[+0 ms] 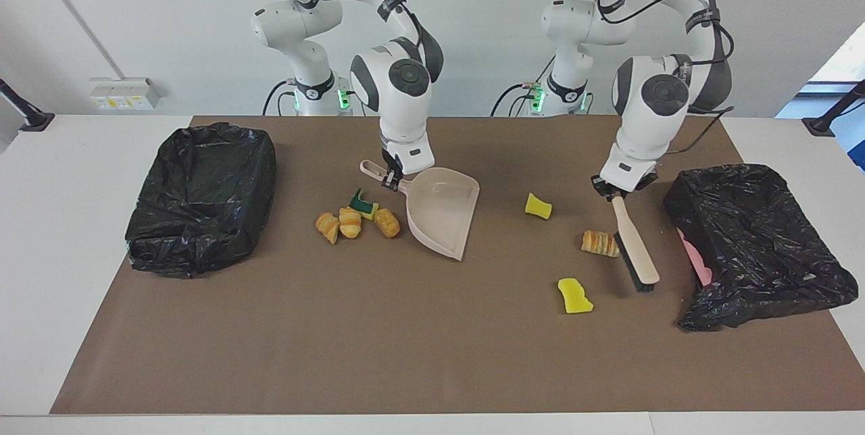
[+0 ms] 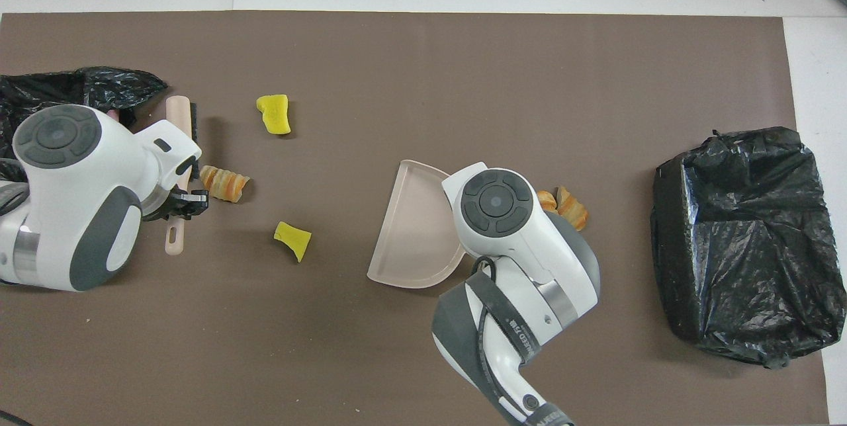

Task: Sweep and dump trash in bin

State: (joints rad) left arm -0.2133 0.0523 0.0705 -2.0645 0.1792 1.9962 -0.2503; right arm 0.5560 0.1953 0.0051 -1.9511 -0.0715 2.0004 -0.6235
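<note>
Beige dustpan [image 1: 442, 212] and brush [image 1: 634, 249] clamped, sweep about to begin.
Right gripper [image 1: 390, 179] grips the dustpan; left gripper [image 1: 613, 190] grips the brush beside a croissant piece [image 1: 599, 244], which next needs pushing toward the pan.
</note>
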